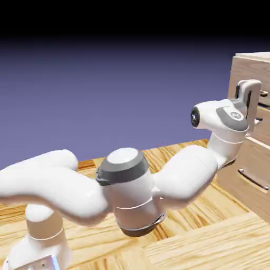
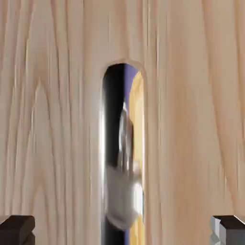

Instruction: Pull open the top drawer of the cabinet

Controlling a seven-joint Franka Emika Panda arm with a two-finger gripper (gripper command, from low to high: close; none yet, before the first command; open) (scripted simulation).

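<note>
The pale wood-grain cabinet (image 1: 252, 158) stands at the exterior view's right edge. My gripper (image 1: 252, 90) is up against the top drawer (image 1: 247, 71), at its metal bar handle (image 1: 263, 94). In the hand view the drawer front (image 2: 52, 119) fills the picture. The shiny handle (image 2: 122, 158) runs up the middle of it, mirroring the hand. My gripper (image 2: 123, 230) is open: the grey fingertips (image 2: 16, 229) sit far apart at the bottom corners. The handle lies in the gap between them, and neither tip touches it.
The lower drawer's handle (image 1: 253, 179) shows below, on the cabinet's front. The arm's elbow (image 1: 124, 184) hangs over the wooden table (image 1: 211, 237), left of the cabinet.
</note>
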